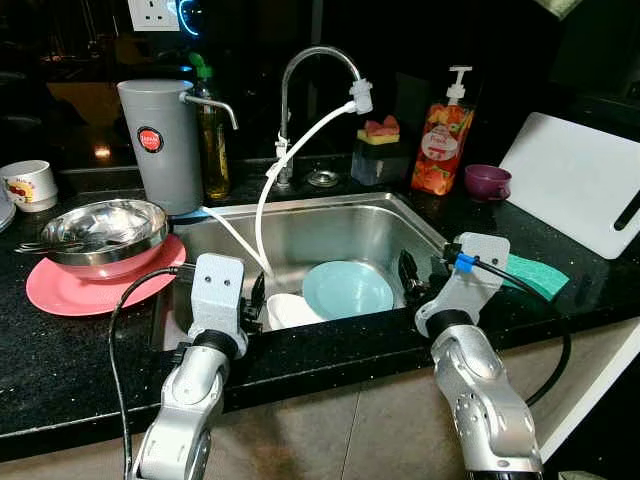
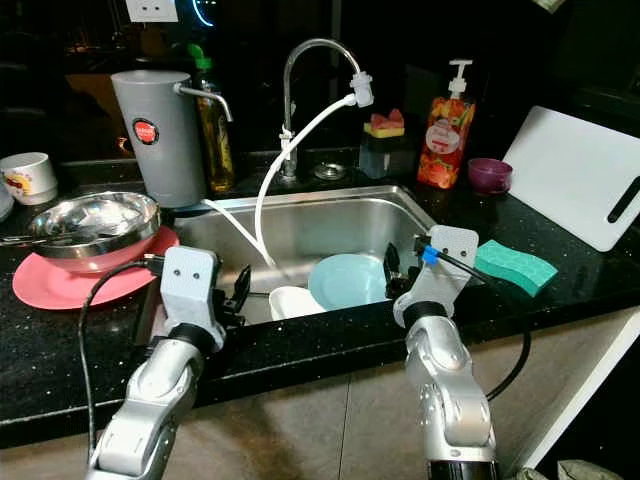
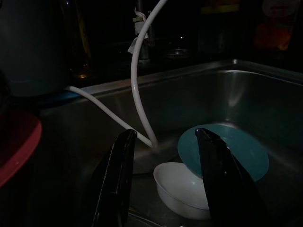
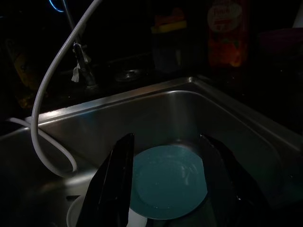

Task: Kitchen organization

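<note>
In sink (image 1: 300,225): teal plate (image 1: 347,289), white bowl (image 1: 292,310) | both jaws spread, empty, above

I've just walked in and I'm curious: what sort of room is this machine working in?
Most likely a home kitchen, at the washing-up spot: a steel sink with a tap, a teal plate inside, and a soap bottle on the black counter.

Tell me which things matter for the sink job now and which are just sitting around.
In play: teal plate and white bowl in the sink; left gripper and right gripper over them, jaws open.

Lying about: steel bowl on pink plate, green sponge, soap bottle, cutting board.
</note>
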Robot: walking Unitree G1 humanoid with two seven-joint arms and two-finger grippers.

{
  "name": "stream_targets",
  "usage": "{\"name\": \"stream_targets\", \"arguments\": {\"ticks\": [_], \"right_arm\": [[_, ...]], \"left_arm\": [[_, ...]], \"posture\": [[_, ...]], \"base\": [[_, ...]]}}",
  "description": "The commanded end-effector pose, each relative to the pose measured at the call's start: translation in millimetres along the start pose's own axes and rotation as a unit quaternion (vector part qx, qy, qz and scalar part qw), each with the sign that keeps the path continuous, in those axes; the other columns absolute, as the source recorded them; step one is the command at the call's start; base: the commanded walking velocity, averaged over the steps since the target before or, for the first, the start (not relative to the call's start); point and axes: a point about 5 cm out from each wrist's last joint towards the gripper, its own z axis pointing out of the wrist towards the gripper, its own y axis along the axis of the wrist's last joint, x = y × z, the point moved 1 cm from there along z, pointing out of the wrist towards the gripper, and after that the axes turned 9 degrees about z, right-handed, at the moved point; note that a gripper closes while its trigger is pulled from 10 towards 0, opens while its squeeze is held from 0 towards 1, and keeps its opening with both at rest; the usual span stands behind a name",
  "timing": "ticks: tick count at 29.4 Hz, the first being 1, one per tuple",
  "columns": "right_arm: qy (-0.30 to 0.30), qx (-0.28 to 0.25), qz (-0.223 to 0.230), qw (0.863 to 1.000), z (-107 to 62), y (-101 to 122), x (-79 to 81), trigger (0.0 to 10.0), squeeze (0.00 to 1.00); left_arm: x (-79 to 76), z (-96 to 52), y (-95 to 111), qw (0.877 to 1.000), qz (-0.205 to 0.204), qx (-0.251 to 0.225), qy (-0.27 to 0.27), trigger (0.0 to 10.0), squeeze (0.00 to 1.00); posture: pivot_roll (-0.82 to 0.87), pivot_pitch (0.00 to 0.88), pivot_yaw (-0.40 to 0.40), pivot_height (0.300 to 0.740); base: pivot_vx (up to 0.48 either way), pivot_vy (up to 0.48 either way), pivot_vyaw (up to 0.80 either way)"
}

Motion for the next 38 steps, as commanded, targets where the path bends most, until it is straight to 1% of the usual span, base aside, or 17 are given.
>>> {"name": "stream_targets", "arguments": {"ticks": [1,12,21,38], "right_arm": [[-0.007,-0.001,0.003,1.000,-0.5,-0.7,-3.3,10.0,0.00],[-0.009,-0.003,0.001,1.000,-0.7,1.5,-5.0,10.0,0.00],[-0.001,-0.004,0.000,1.000,0.5,2.3,-1.5,10.0,0.00],[-0.004,-0.004,-0.002,1.000,-0.2,3.3,-3.9,10.0,0.00]], "left_arm": [[-2.9,-0.6,0.3,1.000,0.001,0.000,-0.006,10.0,0.00],[-4.0,0.3,0.1,1.000,0.000,0.000,-0.006,10.0,0.00],[-3.8,-1.2,-0.7,1.000,-0.002,0.002,-0.003,10.0,0.00],[-6.1,-0.3,-0.3,1.000,-0.004,0.001,-0.004,10.0,0.00]], "posture": [[0.09,0.055,-0.036,0.740],[0.08,0.055,-0.039,0.740],[0.08,0.055,-0.045,0.740],[0.08,0.056,-0.043,0.740]], "base": [[0.000,0.000,0.00],[0.000,0.000,0.00],[0.000,0.000,0.00],[0.000,0.000,0.00]]}}
